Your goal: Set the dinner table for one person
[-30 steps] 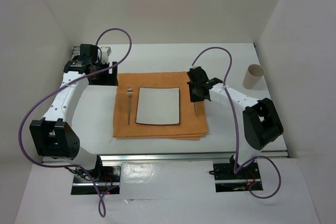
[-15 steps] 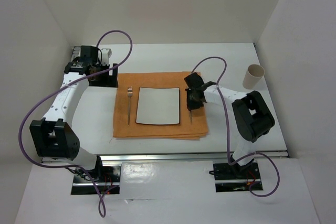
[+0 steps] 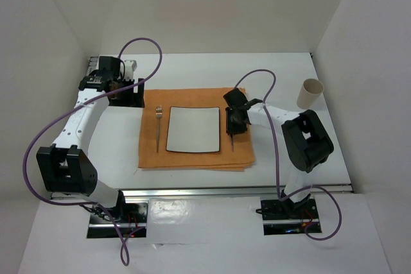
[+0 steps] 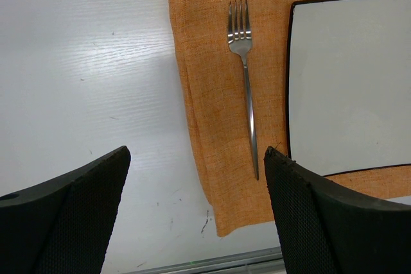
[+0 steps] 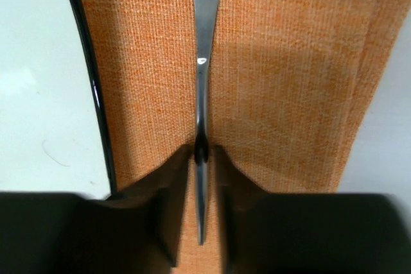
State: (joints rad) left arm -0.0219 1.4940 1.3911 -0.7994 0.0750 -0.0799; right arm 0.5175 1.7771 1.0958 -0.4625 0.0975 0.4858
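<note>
Right jaws are standing narrowly apart, knife point(image 5: 201, 62) lying between them on the mat point(image 5: 276, 94), bench point(image 3: 192, 72) beneath. Widen fully before lifting straight up, so nothing drags. Left jaws are standing wide, empty.

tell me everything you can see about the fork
The fork is slim, shiny silver metal, with four tines and a long tapering handle. It lies flat on the orange placemat, just left of the white black-rimmed plate and parallel to its edge, tines pointing to the placemat's far edge. Only the placemat touches it.
</note>
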